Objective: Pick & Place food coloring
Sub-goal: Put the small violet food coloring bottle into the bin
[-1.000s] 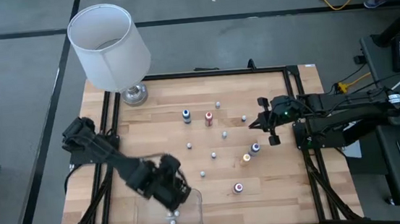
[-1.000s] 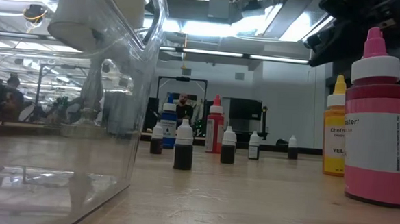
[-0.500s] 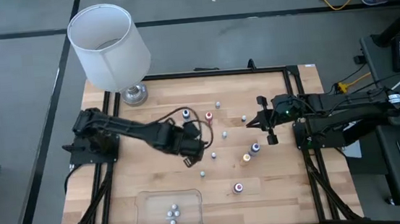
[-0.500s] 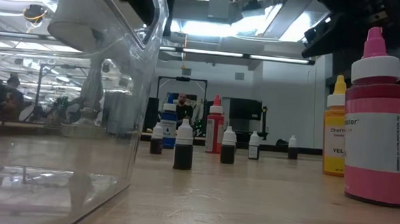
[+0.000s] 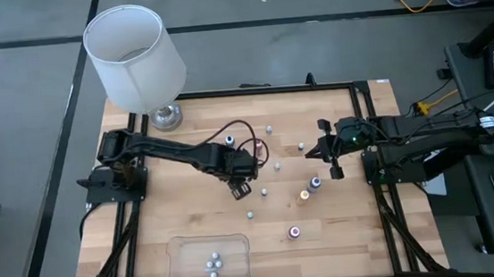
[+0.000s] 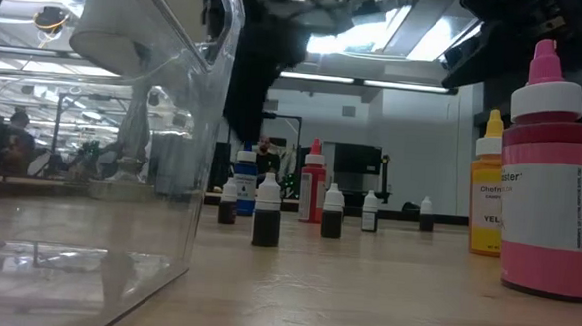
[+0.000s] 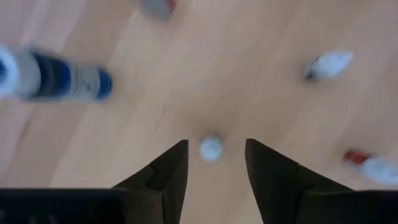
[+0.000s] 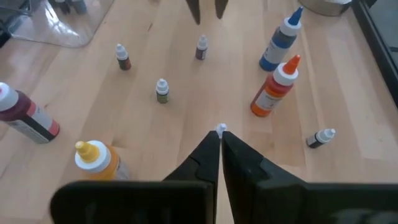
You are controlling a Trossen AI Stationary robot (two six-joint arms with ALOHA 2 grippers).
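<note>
L hand (image 5: 241, 189) hangs over mid-desk (image 5: 182, 216), fingers apart, nothing between them. In the L wrist view a tiny bottle (image 7: 211, 147) stands right in the gap between the two fingers (image 7: 169, 171), pale cap facing the camera, so its long axis is upright and in line with the hand's approach. Bottle lies straight below the hand, roughly centred, maybe a touch toward one finger. Judgement: next move is a plain drop then close; no sideways shift needed.

Other food coloring bottles are scattered mid-desk: blue one (image 5: 229, 141) and red one (image 5: 257, 145) on the far side, yellow (image 5: 305, 194) and pink (image 5: 294, 233) toward the R and near side. Clear tray (image 5: 175, 261) at the near edge already holds a few small bottles.

R hand (image 5: 327, 155) waits at the R side, fingers together, empty. L arm is clearly the nearer one to this bottle.
</note>
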